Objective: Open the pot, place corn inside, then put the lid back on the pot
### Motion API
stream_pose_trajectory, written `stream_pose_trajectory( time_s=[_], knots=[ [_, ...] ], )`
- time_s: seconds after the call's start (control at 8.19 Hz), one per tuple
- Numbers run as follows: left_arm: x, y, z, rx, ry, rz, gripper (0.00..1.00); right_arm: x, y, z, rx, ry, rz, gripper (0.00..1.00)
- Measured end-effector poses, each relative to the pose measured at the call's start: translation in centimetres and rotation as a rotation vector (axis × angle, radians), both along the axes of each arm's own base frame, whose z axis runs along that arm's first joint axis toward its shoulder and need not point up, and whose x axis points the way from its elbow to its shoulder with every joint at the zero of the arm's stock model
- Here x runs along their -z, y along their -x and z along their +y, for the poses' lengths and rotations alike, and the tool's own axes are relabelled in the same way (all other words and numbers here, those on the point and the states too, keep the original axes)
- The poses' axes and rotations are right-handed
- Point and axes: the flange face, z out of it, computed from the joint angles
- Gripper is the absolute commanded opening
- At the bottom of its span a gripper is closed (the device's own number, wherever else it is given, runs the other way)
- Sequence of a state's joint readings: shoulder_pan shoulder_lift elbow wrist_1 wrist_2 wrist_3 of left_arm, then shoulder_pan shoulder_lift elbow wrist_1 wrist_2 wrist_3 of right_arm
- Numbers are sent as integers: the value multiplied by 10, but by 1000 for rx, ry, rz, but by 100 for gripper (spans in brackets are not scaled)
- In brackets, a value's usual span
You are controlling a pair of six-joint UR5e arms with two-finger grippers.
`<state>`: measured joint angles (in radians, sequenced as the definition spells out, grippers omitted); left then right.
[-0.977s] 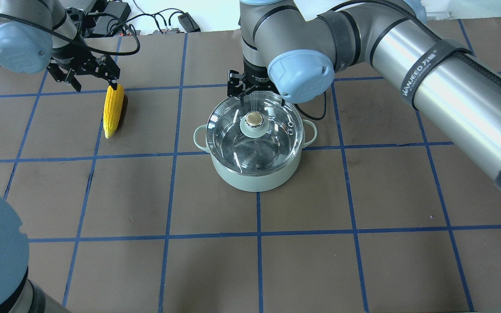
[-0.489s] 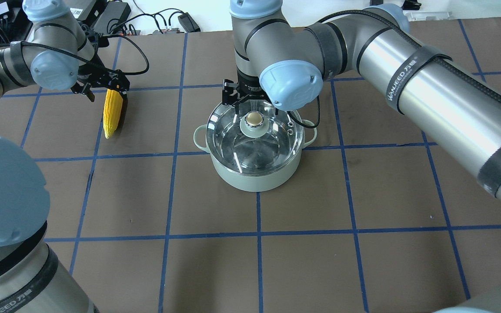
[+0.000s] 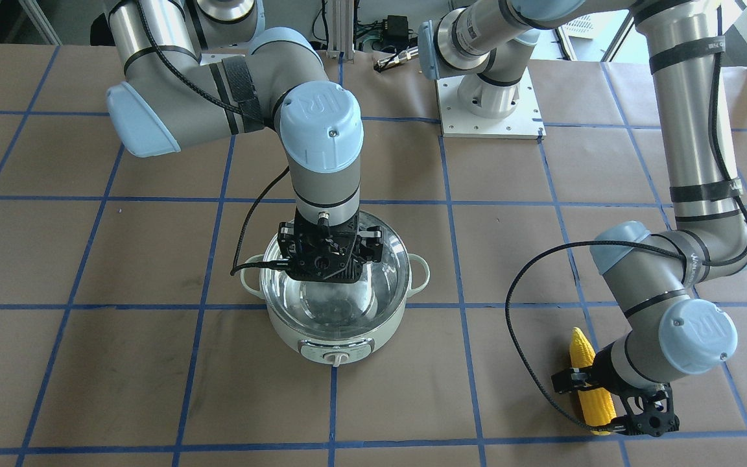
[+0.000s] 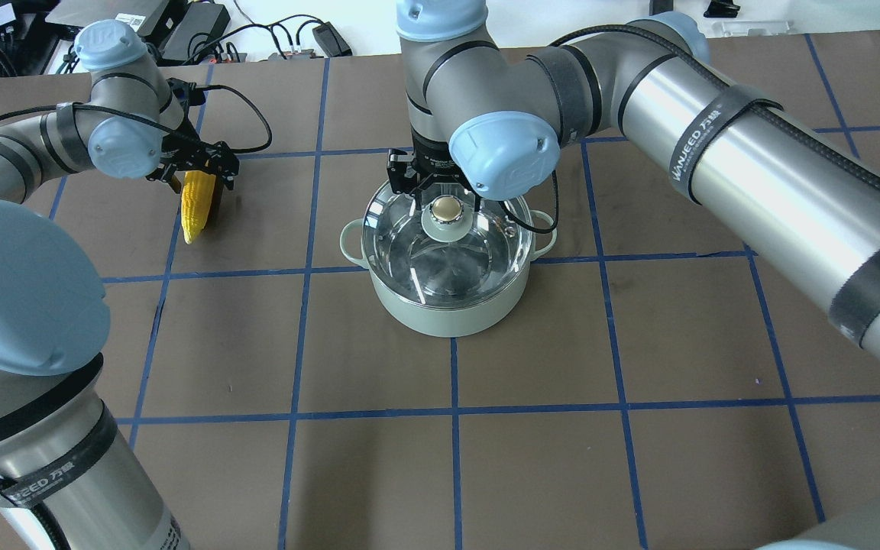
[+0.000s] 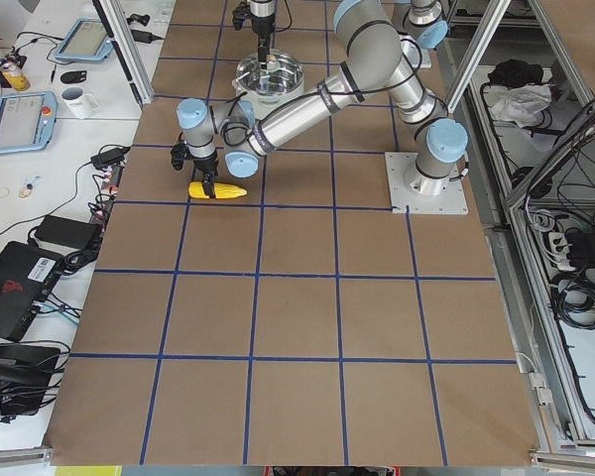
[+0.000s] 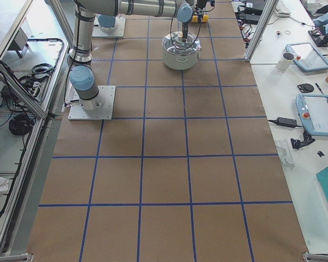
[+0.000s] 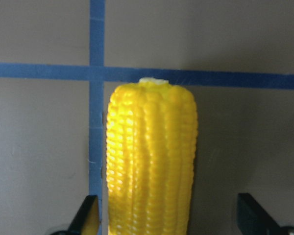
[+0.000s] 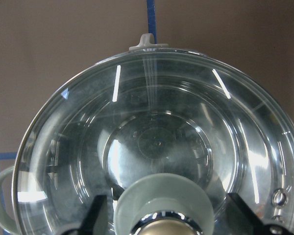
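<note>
Yellow corn [image 7: 152,166] flat on the table [image 4: 379,458], between the wide-apart jaws of the left gripper [image 7: 169,218], gripped by neither. Lid [image 8: 157,147] seated on the pot [image 4: 448,313], knob [image 4: 447,207] midway between the parted jaws of the right gripper [image 8: 169,220].

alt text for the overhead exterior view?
Right hand, open, straddles the knob of the lid, which sits on the mint pot mid-table. Left hand, also open, straddles the far end of the corn lying on the table at left.
</note>
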<state>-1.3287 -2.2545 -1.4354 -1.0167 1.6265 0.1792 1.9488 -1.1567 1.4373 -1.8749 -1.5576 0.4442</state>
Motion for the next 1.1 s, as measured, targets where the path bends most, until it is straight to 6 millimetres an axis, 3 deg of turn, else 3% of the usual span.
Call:
stream_pose_trajectory(
  time_s=[0.12, 0.24, 0.49, 0.73, 0.98, 1.1],
  knots=[
    [9, -2, -1, -1, -2, 0, 27, 1, 0, 1, 8, -6, 2, 41],
    [13, -2, -2, 1, -2, 0, 0, 1, -1, 2, 16, -10, 3, 40],
    [14, -5, -2, 2, -6, -19, 0, 1, -1, 3, 22, -12, 5, 38],
    [3, -10, -1, 1, -5, -76, 0, -12, 0, 4, 16, 6, 5, 38],
    [-31, -10, 3, -3, 19, -98, 0, -46, 15, 10, 8, 38, 4, 38],
    [-53, -6, 9, -6, 25, -96, 0, -67, 33, 12, -1, 51, 11, 38]
  ],
)
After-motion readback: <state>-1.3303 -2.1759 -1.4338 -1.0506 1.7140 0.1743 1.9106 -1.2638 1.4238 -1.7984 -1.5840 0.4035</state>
